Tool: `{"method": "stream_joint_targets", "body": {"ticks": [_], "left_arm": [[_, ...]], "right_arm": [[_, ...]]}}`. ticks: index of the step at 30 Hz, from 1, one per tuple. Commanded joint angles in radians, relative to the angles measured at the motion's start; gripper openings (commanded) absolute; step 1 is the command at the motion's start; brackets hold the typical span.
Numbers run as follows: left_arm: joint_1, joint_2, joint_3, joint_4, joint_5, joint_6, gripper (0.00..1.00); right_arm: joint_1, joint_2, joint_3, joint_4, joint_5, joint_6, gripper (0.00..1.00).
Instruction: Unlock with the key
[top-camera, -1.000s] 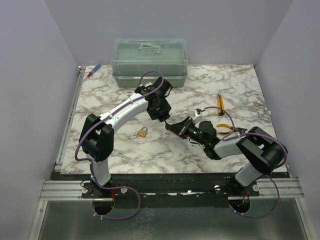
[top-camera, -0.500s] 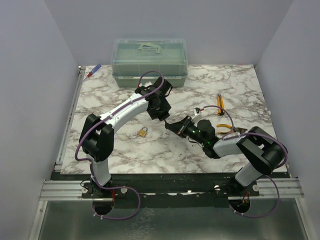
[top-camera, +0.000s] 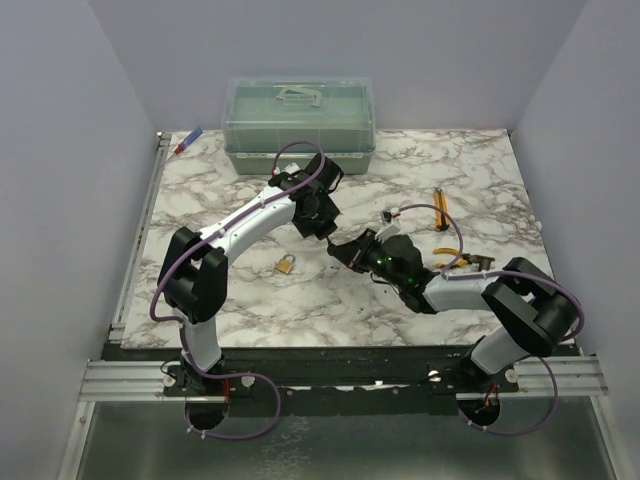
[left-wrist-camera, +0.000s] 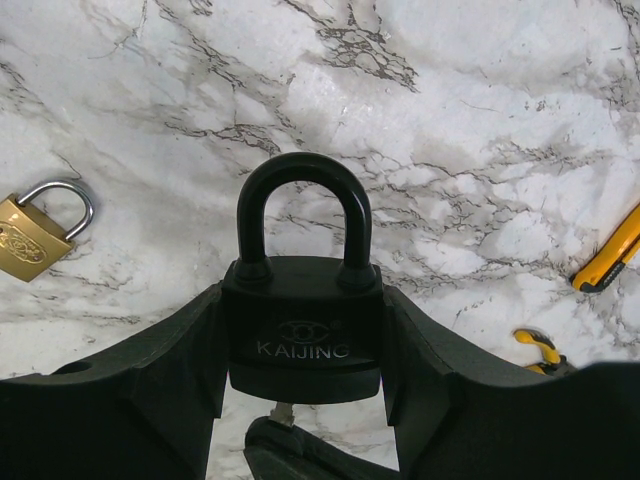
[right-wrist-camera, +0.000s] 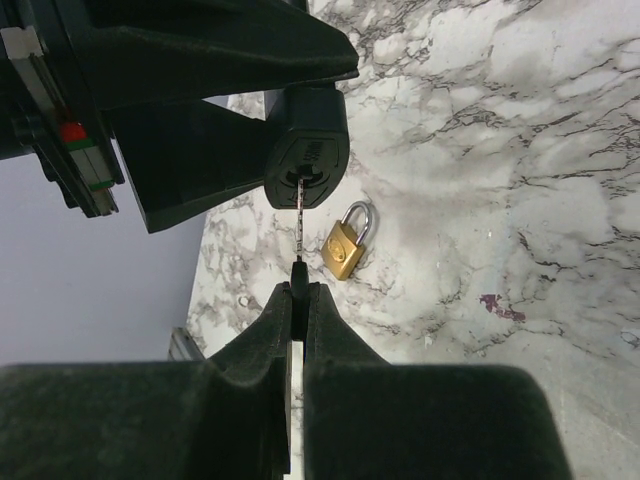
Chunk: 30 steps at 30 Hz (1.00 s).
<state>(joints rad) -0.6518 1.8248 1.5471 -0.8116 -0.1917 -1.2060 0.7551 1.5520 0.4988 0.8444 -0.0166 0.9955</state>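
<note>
My left gripper (left-wrist-camera: 303, 345) is shut on the body of the black padlock (left-wrist-camera: 303, 330), marked KAIJING, and holds it above the marble with the shackle pointing away. In the top view this grip (top-camera: 326, 230) is mid-table. My right gripper (right-wrist-camera: 298, 290) is shut on the black head of the key (right-wrist-camera: 301, 235). The key's thin shaft reaches up into the keyhole on the padlock's underside (right-wrist-camera: 308, 170). In the left wrist view, the shaft (left-wrist-camera: 283, 412) meets the padlock's bottom. The right gripper (top-camera: 345, 250) sits just right of the left one.
A small brass padlock (top-camera: 286, 264) lies on the marble top (top-camera: 250, 300) just left of the grippers. A green translucent toolbox (top-camera: 298, 125) stands at the back, with a pen (top-camera: 187, 141) to its left. A yellow utility knife (top-camera: 439, 208) and yellow pliers (top-camera: 450, 255) lie to the right.
My right arm has moved a little left and away, bringing the key up to the padlock. The left arm holds still.
</note>
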Motion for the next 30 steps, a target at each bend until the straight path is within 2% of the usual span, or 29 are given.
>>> {"method": "stream_joint_targets", "body": {"ticks": [1, 12, 27, 30], "left_arm": [[-0.031, -0.039, 0.033, -0.013, 0.092, -0.017, 0.0], [0.001, -0.035, 0.065, 0.0, 0.072, 0.056, 0.0], [0.012, -0.043, 0.054, 0.0, 0.061, 0.071, 0.0], [0.012, -0.018, 0.084, -0.05, 0.048, 0.103, 0.0]], "right_arm": [[0.01, -0.027, 0.028, -0.017, 0.094, -0.044, 0.0], [0.01, -0.077, -0.073, 0.037, 0.027, 0.07, 0.0], [0.01, -0.09, -0.088, 0.049, 0.026, 0.102, 0.0], [0.01, -0.091, -0.093, 0.058, 0.023, 0.104, 0.0]]}}
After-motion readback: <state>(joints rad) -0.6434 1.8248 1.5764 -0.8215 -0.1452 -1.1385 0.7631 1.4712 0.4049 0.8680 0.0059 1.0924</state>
